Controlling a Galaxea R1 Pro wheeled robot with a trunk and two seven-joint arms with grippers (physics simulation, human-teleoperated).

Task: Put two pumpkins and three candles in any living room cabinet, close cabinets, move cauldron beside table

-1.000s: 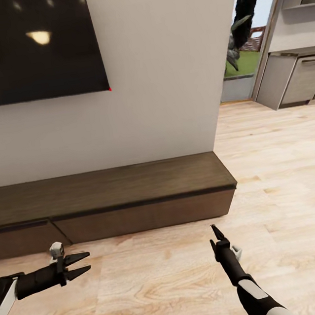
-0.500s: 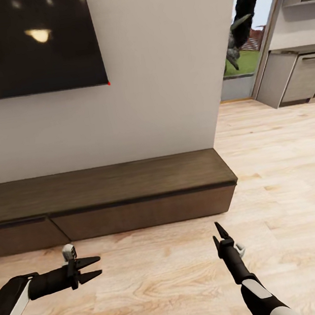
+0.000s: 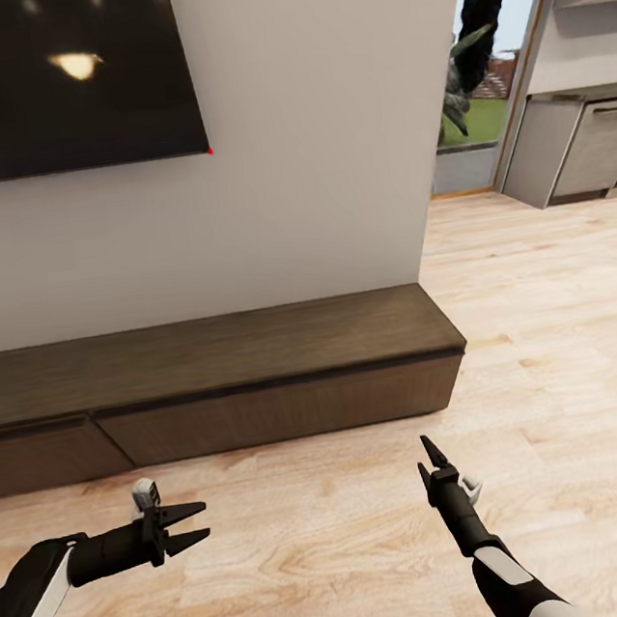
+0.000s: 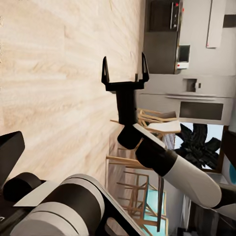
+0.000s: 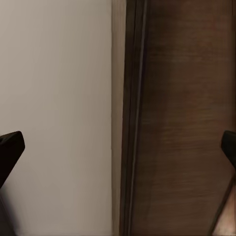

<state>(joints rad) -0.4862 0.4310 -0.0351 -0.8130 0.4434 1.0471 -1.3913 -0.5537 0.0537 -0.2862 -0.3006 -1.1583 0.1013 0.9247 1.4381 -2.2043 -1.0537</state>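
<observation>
Since the earlier head views, the left gripper [image 3: 196, 525] has advanced rightward over the wood floor [image 3: 329, 539] and now points toward the right arm; the wall screen [image 3: 59, 78] sits slightly higher in frame, a shift of the camera rather than of the room. Left gripper: jaws spread apart, nothing between them, held above the floor in front of the cabinet [image 3: 212, 389]. Right gripper [image 3: 428, 458]: points forward toward the cabinet front; the left wrist view shows it [image 4: 125, 69] with both fingers well apart and empty, and in the right wrist view its fingertips [image 5: 10, 147] stand at opposite edges of the picture. Cabinet: long, low, dark-brown unit standing against the pale wall [image 3: 308, 153] beneath the screen; its drawer fronts lie flush, and its top is bare. The right wrist view looks at the cabinet's wood grain [image 5: 182, 123] beside the wall [image 5: 54, 98]. Beyond the wall's right end, a doorway opens onto grey kitchen units [image 3: 580, 151] and a dark plant [image 3: 479, 13].
</observation>
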